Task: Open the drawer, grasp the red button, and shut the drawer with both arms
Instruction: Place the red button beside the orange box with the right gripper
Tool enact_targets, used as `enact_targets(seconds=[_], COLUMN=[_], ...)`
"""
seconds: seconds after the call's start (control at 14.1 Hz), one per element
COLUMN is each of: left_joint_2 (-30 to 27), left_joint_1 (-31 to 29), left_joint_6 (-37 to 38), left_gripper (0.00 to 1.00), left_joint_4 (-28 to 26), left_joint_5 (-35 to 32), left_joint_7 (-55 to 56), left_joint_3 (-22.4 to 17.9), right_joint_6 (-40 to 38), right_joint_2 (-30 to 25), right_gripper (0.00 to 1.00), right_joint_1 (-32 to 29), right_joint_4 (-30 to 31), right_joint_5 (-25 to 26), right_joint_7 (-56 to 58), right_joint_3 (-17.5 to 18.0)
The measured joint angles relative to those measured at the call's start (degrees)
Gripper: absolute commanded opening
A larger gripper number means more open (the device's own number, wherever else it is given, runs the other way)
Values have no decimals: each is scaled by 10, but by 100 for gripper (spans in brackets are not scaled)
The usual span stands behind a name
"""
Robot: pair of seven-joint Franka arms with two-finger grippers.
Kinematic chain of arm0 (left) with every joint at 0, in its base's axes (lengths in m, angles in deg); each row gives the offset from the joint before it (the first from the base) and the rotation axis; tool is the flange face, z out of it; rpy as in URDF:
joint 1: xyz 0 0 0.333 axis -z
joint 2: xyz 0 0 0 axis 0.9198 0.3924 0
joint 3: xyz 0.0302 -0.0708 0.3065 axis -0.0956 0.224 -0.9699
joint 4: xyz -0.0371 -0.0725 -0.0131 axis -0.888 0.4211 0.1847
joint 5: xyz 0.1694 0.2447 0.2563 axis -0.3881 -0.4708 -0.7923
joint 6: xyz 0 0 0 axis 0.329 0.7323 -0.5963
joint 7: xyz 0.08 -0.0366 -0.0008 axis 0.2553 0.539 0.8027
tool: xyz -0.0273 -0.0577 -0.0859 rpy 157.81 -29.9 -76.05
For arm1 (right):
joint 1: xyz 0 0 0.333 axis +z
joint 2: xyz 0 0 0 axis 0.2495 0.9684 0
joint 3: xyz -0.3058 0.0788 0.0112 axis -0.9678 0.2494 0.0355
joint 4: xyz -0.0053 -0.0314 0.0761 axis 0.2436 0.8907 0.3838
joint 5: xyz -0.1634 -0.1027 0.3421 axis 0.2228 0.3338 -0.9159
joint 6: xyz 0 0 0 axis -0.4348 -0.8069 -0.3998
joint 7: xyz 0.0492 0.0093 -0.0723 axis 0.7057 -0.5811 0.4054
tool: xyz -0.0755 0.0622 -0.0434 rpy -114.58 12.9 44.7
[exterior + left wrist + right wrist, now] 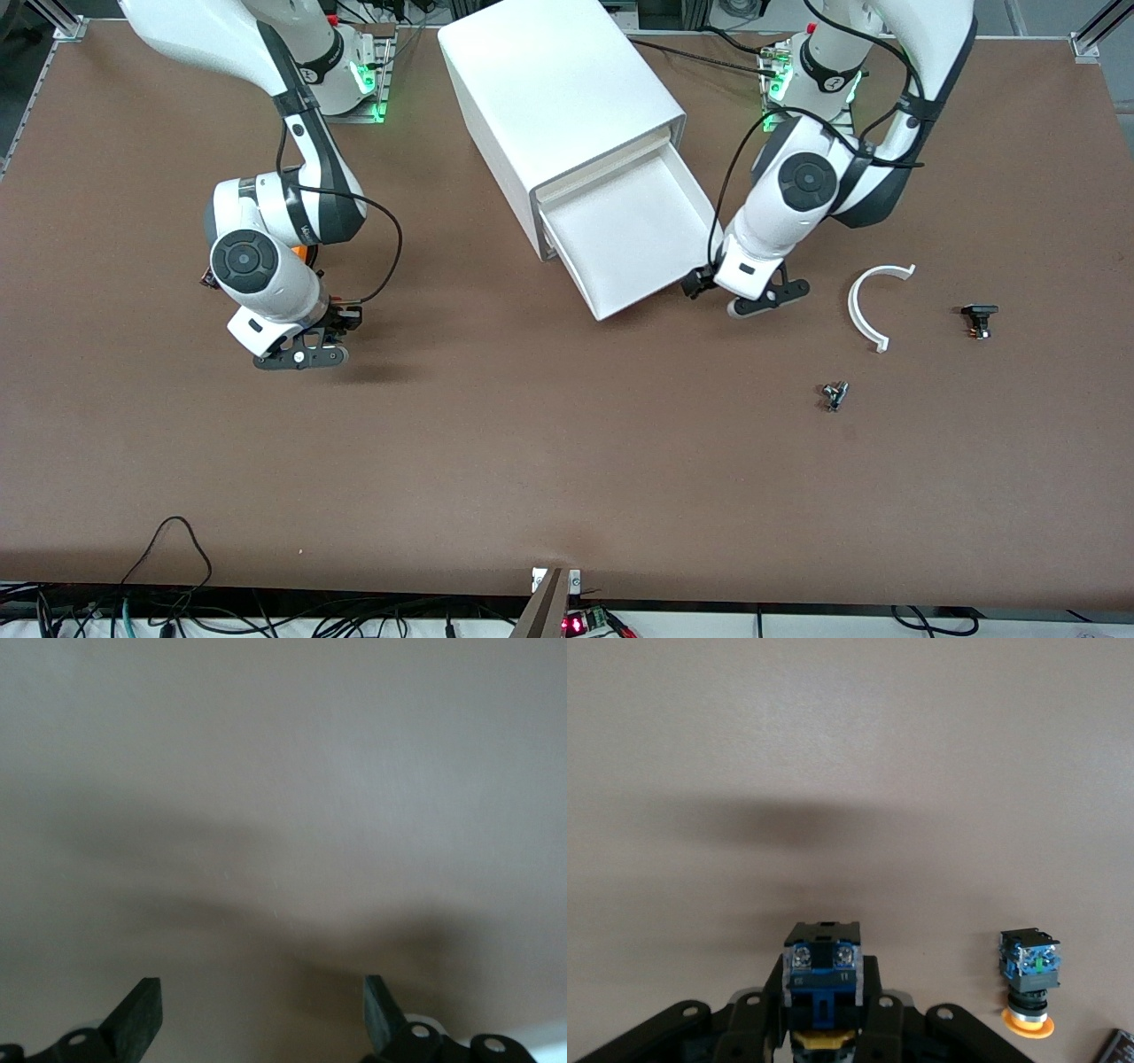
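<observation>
The drawer, bottommost in the white cabinet, stands pulled out, and what shows of its floor is bare. My left gripper is low beside the drawer's front corner, toward the left arm's end; in the left wrist view it is open and empty. My right gripper is low over the table toward the right arm's end. In the right wrist view it is shut on the button, whose black-and-blue body sticks out. Only a yellow collar shows between the fingers; the cap is hidden.
A second button with an orange cap stands on the table near the right gripper. Something orange shows under the right arm. A white curved piece, a small black part and a small metal part lie toward the left arm's end.
</observation>
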Motion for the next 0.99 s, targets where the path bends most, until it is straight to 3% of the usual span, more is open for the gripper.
enact_targets(seconds=[0.21, 0.42, 0.5, 0.57, 0.64, 0.85, 0.99], left_joint_2=[0, -6, -7, -7, -7, -7, -8], left_joint_1=[8, 9, 10, 11, 11, 12, 11], left_joint_6=[0, 1, 2, 5, 10, 21, 22], left_gripper=[100, 100, 100, 100, 100, 100, 100], left_joint_4=[-14, -29, -33, -35, -37, -40, -40], left_joint_5=[0, 0, 0, 0, 0, 0, 0], left_joint_7=[0, 0, 0, 0, 0, 0, 1], left_joint_3=[36, 90, 106, 119, 132, 169, 171], right_joint_6=[84, 232, 257, 266, 268, 241, 145], right_joint_2=[-9, -8, -7, -8, -8, -16, -31], right_gripper=[29, 30, 42, 91, 100, 100, 100], right_joint_1=[-4, -16, -22, -27, -29, -30, -30], right_joint_4=[66, 163, 184, 194, 196, 186, 146], right_joint_5=[0, 1, 1, 1, 1, 0, 0], right_joint_7=[8, 52, 63, 68, 68, 57, 22], right_joint_3=[0, 0, 0, 0, 0, 1, 8])
